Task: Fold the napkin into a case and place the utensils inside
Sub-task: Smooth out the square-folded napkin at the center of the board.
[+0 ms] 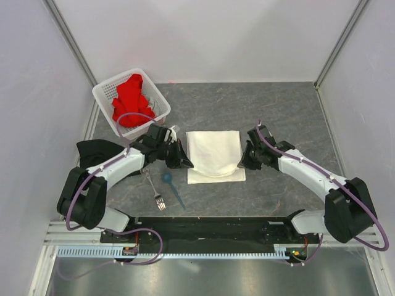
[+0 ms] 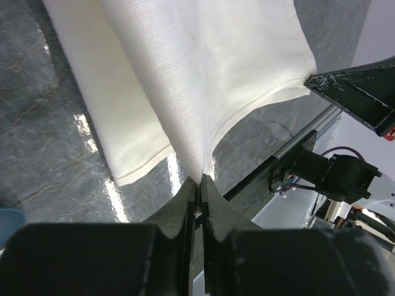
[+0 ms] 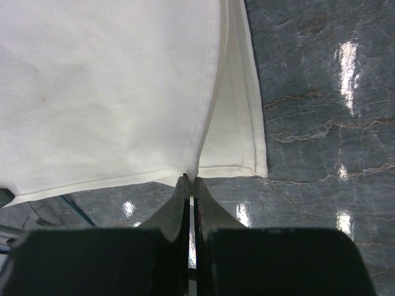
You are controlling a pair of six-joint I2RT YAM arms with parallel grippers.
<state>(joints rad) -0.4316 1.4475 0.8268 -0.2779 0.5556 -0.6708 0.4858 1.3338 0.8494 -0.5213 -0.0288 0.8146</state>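
Fold step in hand: left gripper (image 2: 199, 183) and right gripper (image 3: 190, 182) both pinched tight on napkin (image 1: 213, 151) top layer edges; next needs an even, synchronized lift-and-carry.

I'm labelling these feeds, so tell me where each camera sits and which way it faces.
Top external: above and behind the arm bases, looking down on the table; both arms show, with the left gripper and right gripper at the napkin.
Left wrist: on the left arm, looking along its shut jaws at the napkin edge they pinch.
Right wrist: on the right arm, looking along its shut jaws at a pinched napkin edge.
Shared: all three views show the napkin on the table.
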